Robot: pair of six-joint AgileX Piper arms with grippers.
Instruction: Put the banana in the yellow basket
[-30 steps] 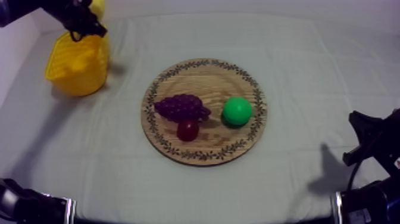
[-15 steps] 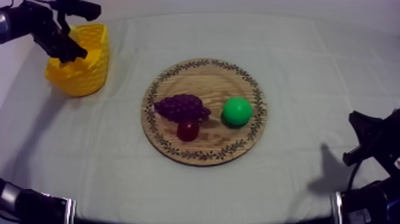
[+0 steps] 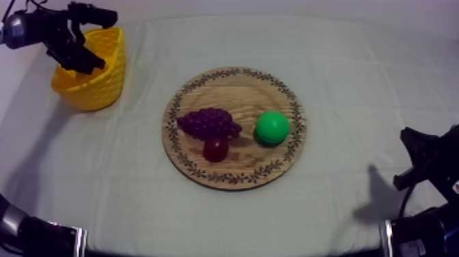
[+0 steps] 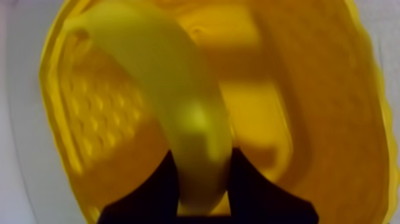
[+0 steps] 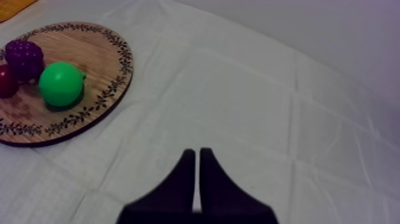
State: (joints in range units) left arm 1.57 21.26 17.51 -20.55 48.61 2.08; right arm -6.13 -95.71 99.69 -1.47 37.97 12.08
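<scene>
Hanging over the mouth of the yellow basket [image 4: 324,89], the banana [image 4: 172,83] is clamped between the left gripper's [image 4: 204,156] 2 fingers. The right gripper [image 5: 196,152] is seen pressed into a narrow wedge, holding nothing, above the cloth [image 5: 250,89] beside the wooden board [image 5: 89,42].

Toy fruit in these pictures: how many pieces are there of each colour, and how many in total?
Yellow: 1, the banana
Purple: 1, the bunch of grapes
Red: 1, the small red fruit
Green: 1, the round fruit
Total: 4
</scene>
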